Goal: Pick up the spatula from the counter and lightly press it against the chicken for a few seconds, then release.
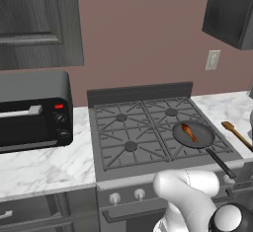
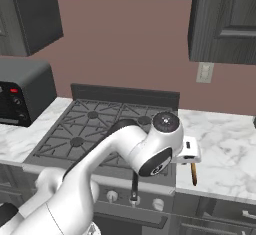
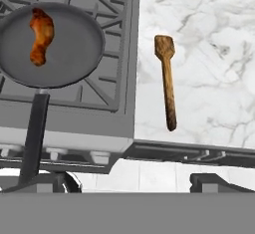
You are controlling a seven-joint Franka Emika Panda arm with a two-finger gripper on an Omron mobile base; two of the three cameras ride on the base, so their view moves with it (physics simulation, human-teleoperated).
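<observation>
Though half-hidden (by arm), spatula on counter

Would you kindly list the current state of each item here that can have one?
spatula, lying flat on the counter, not held.
pan, on the stove, handle toward its front edge.
chicken, lying in the pan, untouched.
gripper, open, empty, above the spatula.
toaster oven, door shut.
</observation>
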